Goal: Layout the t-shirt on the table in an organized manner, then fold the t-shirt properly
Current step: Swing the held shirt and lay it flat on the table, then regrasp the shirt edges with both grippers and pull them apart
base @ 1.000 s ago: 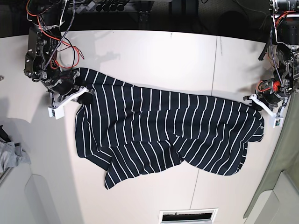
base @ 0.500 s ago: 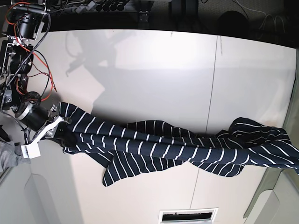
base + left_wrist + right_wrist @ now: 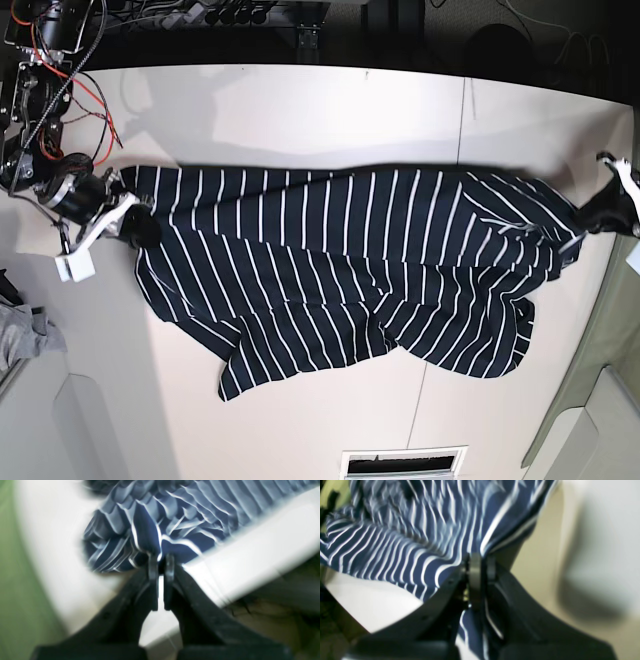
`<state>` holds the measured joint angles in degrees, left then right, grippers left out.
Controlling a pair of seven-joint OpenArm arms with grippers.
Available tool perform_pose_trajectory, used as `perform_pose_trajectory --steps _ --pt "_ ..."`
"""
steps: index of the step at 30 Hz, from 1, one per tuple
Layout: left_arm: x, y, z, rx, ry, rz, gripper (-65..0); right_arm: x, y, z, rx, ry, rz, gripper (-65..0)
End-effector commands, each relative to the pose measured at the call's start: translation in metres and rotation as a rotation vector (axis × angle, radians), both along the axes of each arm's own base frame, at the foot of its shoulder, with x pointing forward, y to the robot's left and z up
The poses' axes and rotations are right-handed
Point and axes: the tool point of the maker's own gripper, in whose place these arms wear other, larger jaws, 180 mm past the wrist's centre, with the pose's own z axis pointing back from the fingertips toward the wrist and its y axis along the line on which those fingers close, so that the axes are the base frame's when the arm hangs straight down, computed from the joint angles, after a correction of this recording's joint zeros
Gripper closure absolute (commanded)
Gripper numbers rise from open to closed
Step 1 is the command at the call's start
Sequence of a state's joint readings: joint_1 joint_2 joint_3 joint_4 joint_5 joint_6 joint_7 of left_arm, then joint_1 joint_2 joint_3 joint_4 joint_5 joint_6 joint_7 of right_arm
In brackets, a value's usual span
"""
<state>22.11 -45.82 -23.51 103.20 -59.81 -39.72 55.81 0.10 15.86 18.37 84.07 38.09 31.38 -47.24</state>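
Stretching across the table point(image 3: 300, 110) in the base view, the t-shirt point(image 3: 340, 270) lies dark navy with thin white stripes, pulled fairly taut along its upper edge, while its lower part sags in folds and a loose flap. My right gripper point(image 3: 128, 218) pinches one end of that edge at the table's side, and my left gripper point(image 3: 600, 212) pinches the opposite end by the far rim.

From my left wrist, the t-shirt point(image 3: 160, 522) bunches into blurred pleats above the table point(image 3: 250, 555); my left gripper point(image 3: 161, 560) is clamped on a fold.

From my right wrist, the t-shirt point(image 3: 395, 547) fans away, with my right gripper point(image 3: 480, 562) closed on its fabric.
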Motion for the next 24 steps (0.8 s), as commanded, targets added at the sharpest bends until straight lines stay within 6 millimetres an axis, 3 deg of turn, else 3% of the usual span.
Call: perform_pose_trajectory --steps 1,4,9,10,13,15,19,24 --pt "-0.001 -0.002 0.007 0.007 -0.018 -0.02 0.0 0.002 -0.01 0.009 -0.001 -0.036 -0.017 0.0" --pt "-0.014 -0.013 -0.003 -0.021 0.01 -0.024 0.0 -0.011 -0.026 0.003 -0.001 -0.02 -0.069 0.0" --pt "-0.034 -0.026 -0.024 -0.075 0.057 0.012 0.0 -0.016 -0.047 0.003 -0.019 -0.034 -0.135 0.0" --pt "-0.035 -0.028 -0.026 -0.083 0.062 0.018 -6.1 -0.014 -0.048 0.003 -0.027 -0.041 -0.136 -2.8" --pt "-0.036 -0.03 -0.027 -0.094 0.065 0.021 -27.4 -0.007 -0.052 0.009 -0.037 -0.091 -0.156 -36.0" --pt "-0.033 -0.026 -0.024 -0.086 0.052 0.025 -31.8 0.0 -0.058 0.015 -0.065 -0.142 -0.173 -44.9" --pt "-0.013 -0.012 -0.004 -0.074 -0.047 0.066 -31.8 0.023 -0.074 0.029 -0.138 -0.214 -0.235 -44.7" --pt "0.027 0.011 0.023 -0.049 -0.25 0.191 -31.8 0.06 -0.08 0.057 -0.15 -0.29 -0.27 -44.7"
